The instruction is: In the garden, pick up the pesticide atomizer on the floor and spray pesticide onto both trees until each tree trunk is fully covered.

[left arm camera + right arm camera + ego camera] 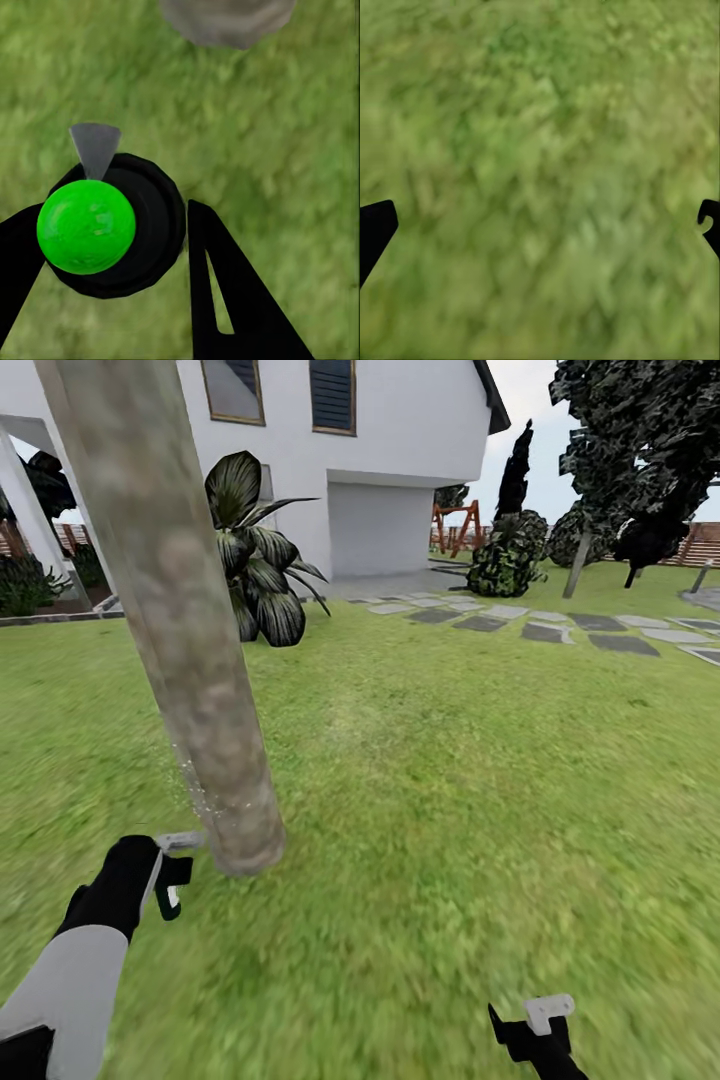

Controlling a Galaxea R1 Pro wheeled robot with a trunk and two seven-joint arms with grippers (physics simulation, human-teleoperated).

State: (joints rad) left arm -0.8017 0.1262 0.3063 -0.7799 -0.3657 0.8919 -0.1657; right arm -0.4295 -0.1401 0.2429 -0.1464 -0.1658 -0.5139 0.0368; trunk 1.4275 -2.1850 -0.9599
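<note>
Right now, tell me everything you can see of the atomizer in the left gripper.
The atomizer sits between the left gripper's two black fingers. From the left wrist view it shows a glossy bright green ball over a round black body, with a grey tapered nozzle pointing toward the trunk base. In the head view the left gripper nearly touches the trunk, with faint speckles on the bark beside it.

tree trunk (190,650) on lawn (450,780), white house (400,450)
</note>
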